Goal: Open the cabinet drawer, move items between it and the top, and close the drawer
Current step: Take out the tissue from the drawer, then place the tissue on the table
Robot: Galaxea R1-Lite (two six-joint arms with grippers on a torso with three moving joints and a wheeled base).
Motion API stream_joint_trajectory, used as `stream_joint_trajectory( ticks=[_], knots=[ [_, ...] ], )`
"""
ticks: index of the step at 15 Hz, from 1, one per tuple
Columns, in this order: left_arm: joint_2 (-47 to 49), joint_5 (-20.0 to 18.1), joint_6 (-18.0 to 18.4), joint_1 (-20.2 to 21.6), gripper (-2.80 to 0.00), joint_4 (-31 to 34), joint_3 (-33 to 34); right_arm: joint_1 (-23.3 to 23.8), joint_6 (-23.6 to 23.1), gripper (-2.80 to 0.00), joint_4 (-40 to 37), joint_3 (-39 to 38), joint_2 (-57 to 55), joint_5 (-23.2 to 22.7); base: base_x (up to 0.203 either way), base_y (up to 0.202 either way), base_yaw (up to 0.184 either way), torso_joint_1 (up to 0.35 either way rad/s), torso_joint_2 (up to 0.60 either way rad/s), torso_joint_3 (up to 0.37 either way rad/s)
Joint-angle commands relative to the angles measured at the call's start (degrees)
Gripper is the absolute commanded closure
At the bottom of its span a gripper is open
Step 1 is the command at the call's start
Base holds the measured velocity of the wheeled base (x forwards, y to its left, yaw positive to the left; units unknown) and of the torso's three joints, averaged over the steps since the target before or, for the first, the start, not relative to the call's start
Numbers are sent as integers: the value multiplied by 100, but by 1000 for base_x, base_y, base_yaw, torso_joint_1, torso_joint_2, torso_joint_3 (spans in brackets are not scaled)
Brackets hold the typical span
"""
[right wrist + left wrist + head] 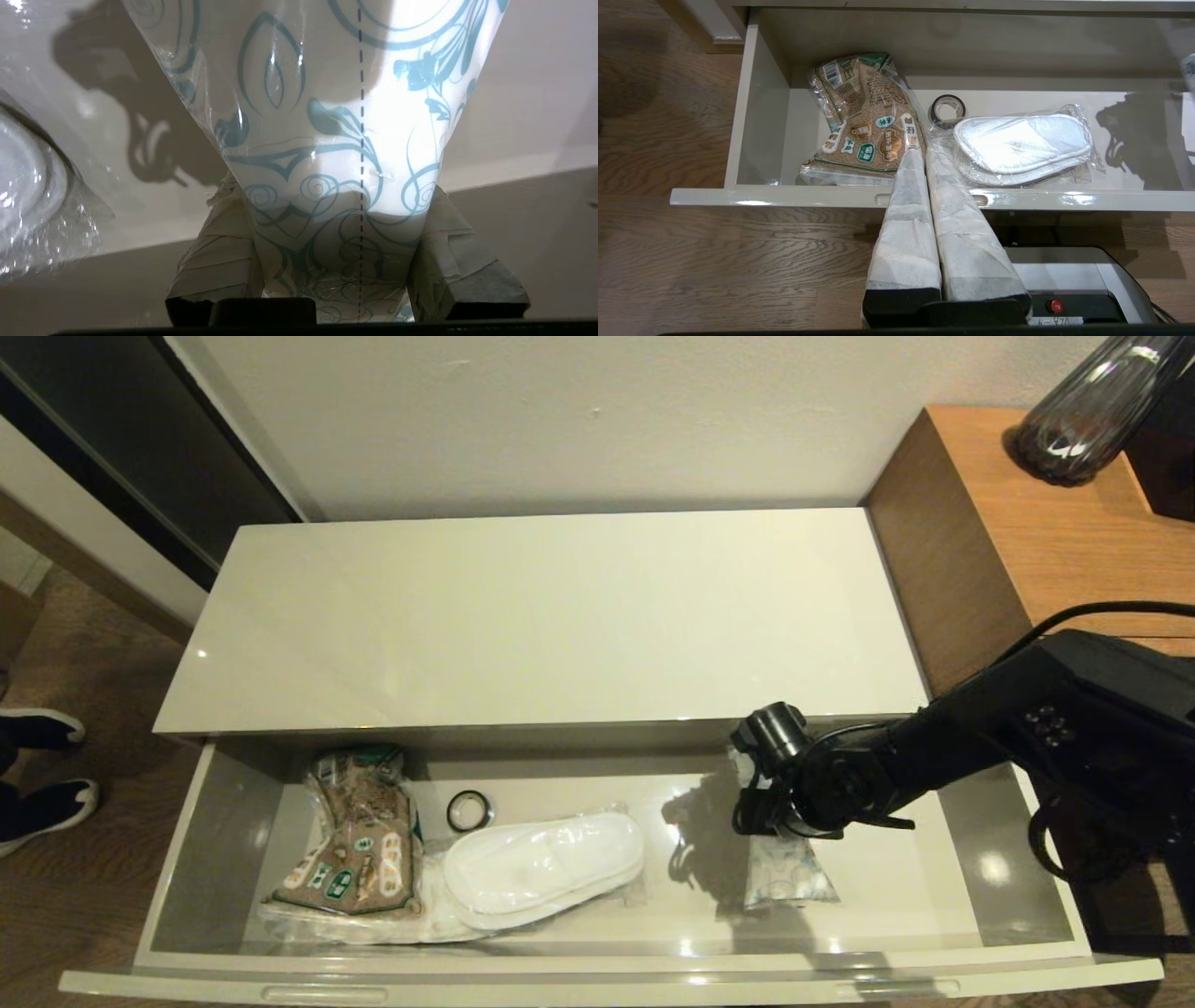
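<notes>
- Head view: the cabinet drawer (233, 821) is pulled out; the right gripper (780, 821) reaches into it and holds the tissue pack (789, 877), probably to lift it onto the top (541, 616). The slippers (541, 868) lie well apart from it.
- Left wrist view: the left gripper (920, 156), fingers pressed together and empty, hovers at the drawer's front.
- Right wrist view: padded fingers (219, 261) pinch the pack around its middle.

A brown printed plastic packet (358, 840) lies near the drawer's left end, leaning toward the back wall. A small black ring (468, 810) sits just beside it, near the back. On the orange-brown wooden surface (1046, 537), a dark glass vase (1083, 415) stands at its back edge.
</notes>
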State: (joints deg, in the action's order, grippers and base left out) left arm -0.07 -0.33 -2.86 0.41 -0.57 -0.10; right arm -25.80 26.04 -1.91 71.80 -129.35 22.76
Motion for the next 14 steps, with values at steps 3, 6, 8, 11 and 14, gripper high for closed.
stream_joint_trajectory(
  ticks=[3, 6, 8, 11, 14],
  knots=[
    [7, -2, -4, 2, 0, -4, 1, -13, 54, 0, -264, -234, 583, 23, 0, 0, 0, 0, 0, 0],
    [7, -2, -4, 2, 0, -4, 1, -5, -5, 0, -310, -578, 832, 3, 0, 0, 0, 0, 0, 0],
    [7, -2, -7, 2, 0, -4, 1, -18, -19, 0, -305, -835, 1036, -11, 0, 0, 0, 0, 0, 0],
    [7, -2, -4, 2, 0, -4, 1, -126, 29, 0, -296, -1043, 1254, -61, 0, 0, 0, 0, 0, 0],
    [7, -2, -6, 2, 0, -4, 1, -234, 21, 0, -312, -1123, 1451, -19, 0, 0, 0, 0, 0, 0]
  ],
)
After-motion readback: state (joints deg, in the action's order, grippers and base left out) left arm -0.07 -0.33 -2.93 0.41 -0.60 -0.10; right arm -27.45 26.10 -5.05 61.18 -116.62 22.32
